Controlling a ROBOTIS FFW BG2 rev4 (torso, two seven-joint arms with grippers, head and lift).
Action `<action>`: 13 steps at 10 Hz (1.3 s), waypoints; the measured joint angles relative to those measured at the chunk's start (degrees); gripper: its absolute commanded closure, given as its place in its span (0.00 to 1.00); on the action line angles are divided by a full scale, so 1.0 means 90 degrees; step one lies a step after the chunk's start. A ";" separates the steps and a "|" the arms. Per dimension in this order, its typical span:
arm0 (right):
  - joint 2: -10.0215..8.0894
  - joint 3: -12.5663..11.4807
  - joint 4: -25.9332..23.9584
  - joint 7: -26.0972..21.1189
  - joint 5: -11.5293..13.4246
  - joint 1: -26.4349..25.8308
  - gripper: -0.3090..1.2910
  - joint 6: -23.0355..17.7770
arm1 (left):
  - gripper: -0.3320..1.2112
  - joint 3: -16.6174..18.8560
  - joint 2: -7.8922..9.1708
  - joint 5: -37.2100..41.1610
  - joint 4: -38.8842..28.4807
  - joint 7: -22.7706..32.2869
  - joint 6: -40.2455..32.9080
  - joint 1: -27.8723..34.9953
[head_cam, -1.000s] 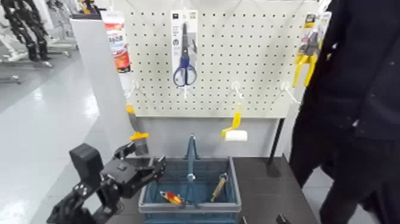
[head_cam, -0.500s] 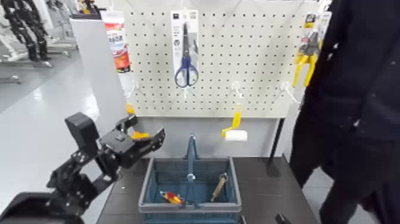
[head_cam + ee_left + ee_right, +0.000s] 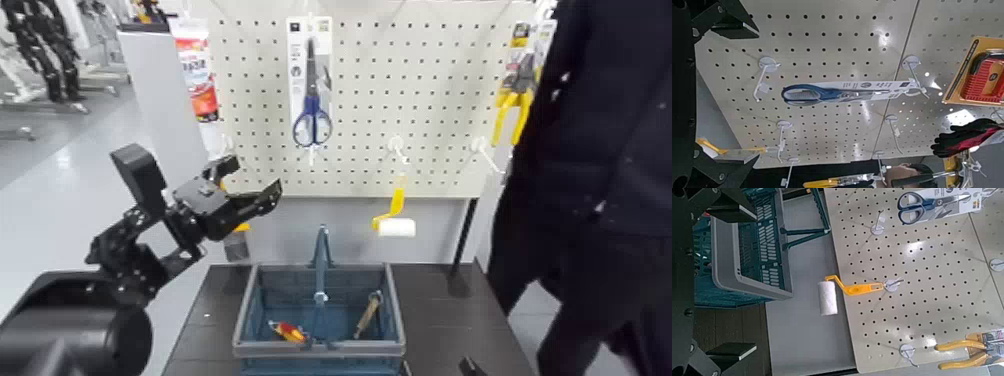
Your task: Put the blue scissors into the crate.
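The right claw point(image 3: 738, 280) is held low over the dark desk point(image 3: 436, 306), at its near part, with the fingers spread and nothing pinched. To its left, the crate point(image 3: 393, 312) is set on the desk, its grey rim uncovered and its handle point(image 3: 322, 268) raised across the middle, so the opening is divided in two; a red-and-yellow item point(image 3: 289, 332) and a tan-handled tool point(image 3: 368, 314) are held inside. The left claw point(image 3: 250, 182) is raised above and to the left of the crate, clear of the rim, its fingers spread wide and nothing gripped. Beyond it, up and to its right, the blue scissors point(image 3: 312, 110) are hung on their white card from the pegboard point(image 3: 440, 100), with bare board left along both card edges. Farther right of the left claw, a paint roller point(image 3: 396, 221) and yellow-handled pliers point(image 3: 514, 100) are hung.
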 measured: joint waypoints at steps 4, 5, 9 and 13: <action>-0.0033 0.0028 0.0041 0.0000 -0.0072 -0.0050 0.29 -0.0044 | 0.36 -0.0109 0.0010 -0.0024 0.0577 -0.0369 -0.0071 -0.0768; -0.0042 0.0035 0.0052 0.0001 -0.0089 -0.0063 0.29 -0.0050 | 0.36 -0.0137 0.0008 -0.0024 0.0752 -0.0419 -0.0128 -0.0948; -0.0047 0.0046 0.0061 0.0019 -0.0120 -0.0085 0.29 -0.0076 | 0.37 -0.0334 -0.0034 -0.0042 0.1459 -0.0613 -0.0443 -0.1705; -0.0054 0.0062 0.0071 0.0043 -0.0130 -0.0108 0.29 -0.0077 | 0.37 -0.0520 -0.0057 -0.0083 0.2262 -0.0896 -0.0684 -0.2413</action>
